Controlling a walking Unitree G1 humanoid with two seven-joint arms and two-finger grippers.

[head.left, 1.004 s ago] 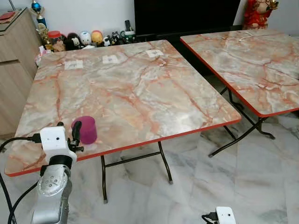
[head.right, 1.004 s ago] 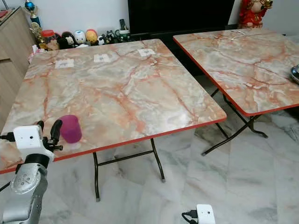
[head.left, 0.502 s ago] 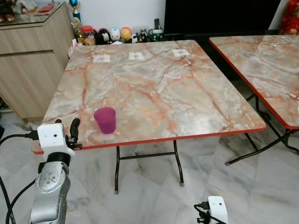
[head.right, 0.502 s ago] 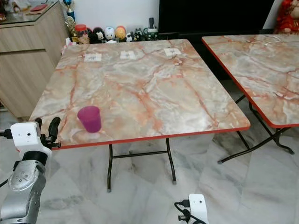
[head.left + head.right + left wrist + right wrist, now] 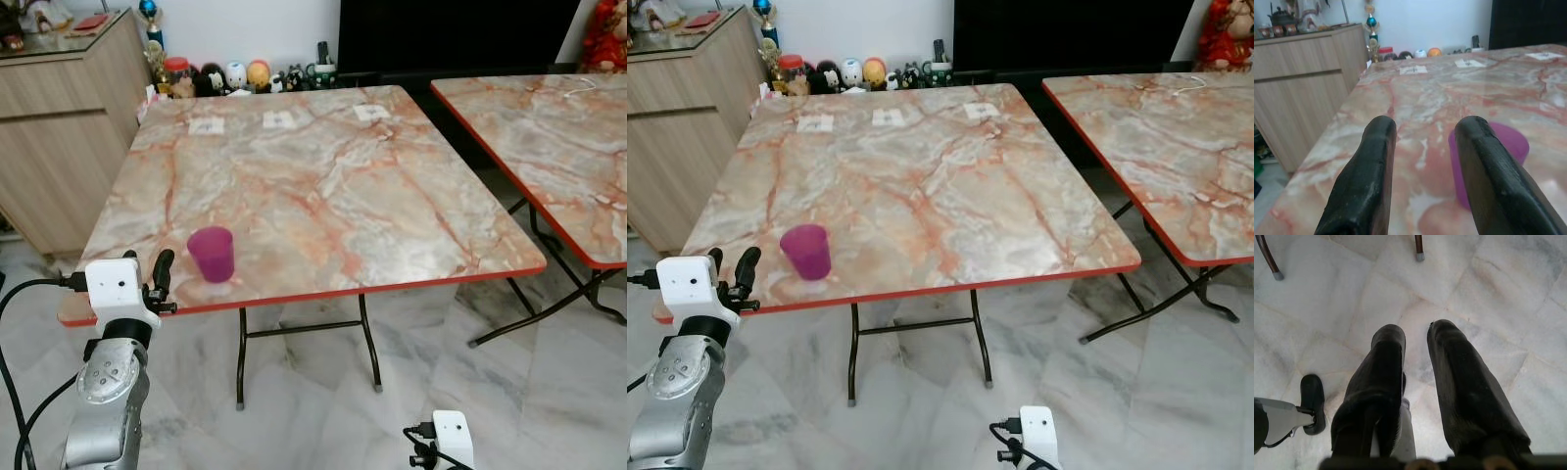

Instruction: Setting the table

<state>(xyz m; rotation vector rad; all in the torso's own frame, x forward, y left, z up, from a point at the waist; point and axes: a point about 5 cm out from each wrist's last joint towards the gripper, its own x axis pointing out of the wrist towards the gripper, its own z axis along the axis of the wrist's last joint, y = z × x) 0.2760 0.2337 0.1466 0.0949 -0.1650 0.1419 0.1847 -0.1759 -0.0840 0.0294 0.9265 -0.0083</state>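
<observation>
**Left gripper beside the cup on the table**

The left gripper [image 5: 1422, 161] is standing with its two long black fingers apart and nothing between them, hovering just off the near left corner of the marble-patterned folding table with the red rim [image 5: 392, 281]. A second ago those fingers were already beside the purple plastic cup [image 5: 212, 254]; a clear gap is still showing, with the cup upright by itself on the tabletop near the front edge. This is suggesting that the cup has yet to be picked up. The silver left arm is rising from below, wrist level with the table edge, fingers pointing across the top. The right gripper [image 5: 1418, 382] is hanging low over the pale marble floor tiles [image 5: 1488, 279], fingers slightly parted and holding nothing.
</observation>
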